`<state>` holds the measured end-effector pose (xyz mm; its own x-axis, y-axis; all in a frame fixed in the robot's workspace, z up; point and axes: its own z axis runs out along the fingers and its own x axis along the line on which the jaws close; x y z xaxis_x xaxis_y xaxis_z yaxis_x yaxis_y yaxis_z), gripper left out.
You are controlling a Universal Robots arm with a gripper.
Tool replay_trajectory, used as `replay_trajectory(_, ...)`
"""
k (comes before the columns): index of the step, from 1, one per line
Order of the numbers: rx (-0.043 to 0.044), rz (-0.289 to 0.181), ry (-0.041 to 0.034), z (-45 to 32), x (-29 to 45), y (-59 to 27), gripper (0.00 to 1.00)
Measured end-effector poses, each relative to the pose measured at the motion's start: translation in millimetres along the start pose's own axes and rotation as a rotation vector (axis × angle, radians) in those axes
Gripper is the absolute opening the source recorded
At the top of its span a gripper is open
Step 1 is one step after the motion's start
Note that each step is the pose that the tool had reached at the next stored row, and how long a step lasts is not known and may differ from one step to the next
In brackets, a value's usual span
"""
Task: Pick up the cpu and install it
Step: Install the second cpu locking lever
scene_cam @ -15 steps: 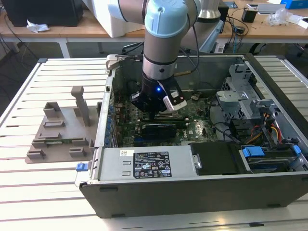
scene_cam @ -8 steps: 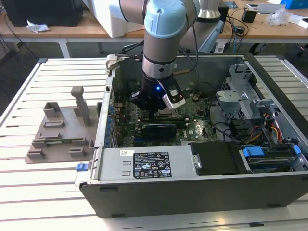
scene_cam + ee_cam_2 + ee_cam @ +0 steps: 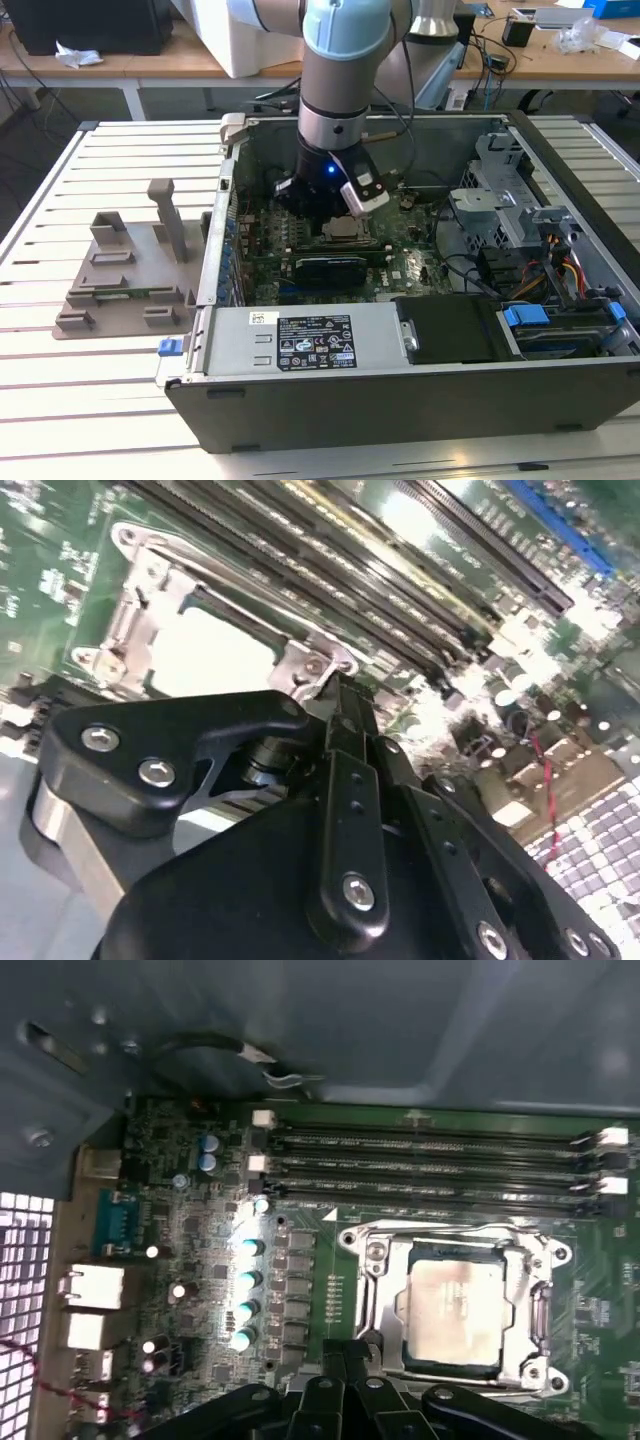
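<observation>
Sitting seated in the socket, lower right of the first wrist view: the cpu.
Hovering just beside it, gripper with fingers drawn together, holding nothing; install step apparently at its end, needing retreat upward.

The arm is pale blue with silver-grey joint rings and a lit blue light. The gripper is matte black, its linkages studded with silver screws.
</observation>
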<state>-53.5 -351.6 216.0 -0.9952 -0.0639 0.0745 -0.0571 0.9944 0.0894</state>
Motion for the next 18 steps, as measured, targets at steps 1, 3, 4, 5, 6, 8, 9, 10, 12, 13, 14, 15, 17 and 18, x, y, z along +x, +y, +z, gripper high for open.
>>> replay_trajectory(1, 0.0023, 0.000, 0.0025, -0.2, -3.8, 1.5, 0.11)
replay_trajectory(3, 0.0061, 0.001, 0.0104, -0.1, -13.7, 5.5, 0.11)
replay_trajectory(4, 0.0153, 0.003, 0.0143, 0.3, -21.0, 7.8, 0.11)
replay_trajectory(5, 0.0260, 0.003, 0.0159, 0.6, -25.7, 8.9, 0.11)
replay_trajectory(6, 0.0358, 0.004, 0.0173, 0.9, -29.5, 10.1, 0.11)
replay_trajectory(8, 0.0592, 0.006, 0.0202, 1.9, -39.8, 15.7, 0.11)
replay_trajectory(9, 0.0663, 0.007, 0.0212, 2.2, -44.0, 19.9, 0.11)
replay_trajectory(10, 0.0850, 0.009, 0.0229, 3.0, -50.8, 29.8, 0.11)
replay_trajectory(12, 0.1216, 0.012, 0.0250, 3.4, -54.1, 43.5, 0.11)
replay_trajectory(13, 0.1280, 0.013, 0.0253, 1.8, -54.0, 45.7, 0.11)
replay_trajectory(14, 0.1287, 0.013, 0.0255, -1.6, -53.8, 46.5, 0.11)
replay_trajectory(15, 0.1294, 0.013, 0.0255, -7.1, -53.4, 47.4, 0.11)
replay_trajectory(17, 0.1315, 0.013, 0.0255, -16.1, -52.8, 48.5, 0.11)
replay_trajectory(18, 0.1329, 0.013, 0.0257, -20.9, -52.4, 48.9, 0.11)
